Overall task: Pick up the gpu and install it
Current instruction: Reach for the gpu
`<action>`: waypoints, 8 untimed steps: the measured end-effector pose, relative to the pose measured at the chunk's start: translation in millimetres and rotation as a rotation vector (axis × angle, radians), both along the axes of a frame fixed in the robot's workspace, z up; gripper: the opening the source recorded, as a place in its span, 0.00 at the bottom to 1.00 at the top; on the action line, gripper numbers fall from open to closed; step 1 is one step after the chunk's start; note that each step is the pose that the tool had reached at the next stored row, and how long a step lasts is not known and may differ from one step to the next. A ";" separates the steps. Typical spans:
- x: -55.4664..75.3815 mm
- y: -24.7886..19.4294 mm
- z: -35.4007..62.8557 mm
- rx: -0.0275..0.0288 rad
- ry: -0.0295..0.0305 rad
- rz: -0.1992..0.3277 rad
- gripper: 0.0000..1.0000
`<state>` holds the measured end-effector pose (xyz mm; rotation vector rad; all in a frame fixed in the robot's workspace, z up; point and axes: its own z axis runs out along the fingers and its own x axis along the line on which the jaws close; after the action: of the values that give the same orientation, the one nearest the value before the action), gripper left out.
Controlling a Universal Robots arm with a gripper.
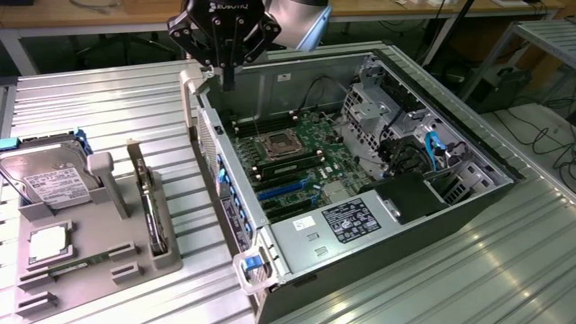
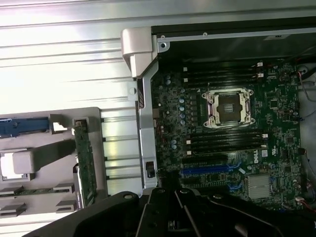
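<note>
Hovering closed tight with nothing in its grasp, gripper (image 1: 229, 79) above the open computer case (image 1: 270, 84) rim, motherboard (image 1: 297, 152) just below and beyond, gpu (image 1: 151, 202) well off to one side, standing edge-on in a gray holder (image 1: 90, 260), hard drive (image 1: 50, 179) farthest.

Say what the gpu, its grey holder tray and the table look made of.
gpu: green board with small components, probably matte circuit laminate. Grey holder tray: dull, moulded shapes, likely plastic. Table: ribbed, bright reflections, apparently bare aluminium.
</note>
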<state>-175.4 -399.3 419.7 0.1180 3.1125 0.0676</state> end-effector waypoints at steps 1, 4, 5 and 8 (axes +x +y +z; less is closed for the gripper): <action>-1.2 0.0 0.0 0.0001 -0.0001 0.000 0.11; -5.3 -0.1 0.0 0.0000 0.0000 0.000 0.11; -6.1 -0.1 0.0 0.0001 0.0000 0.000 0.11; -8.9 -0.2 0.0 0.0000 0.0000 0.000 0.11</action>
<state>-184.2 -399.5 419.7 0.1180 3.1125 0.0676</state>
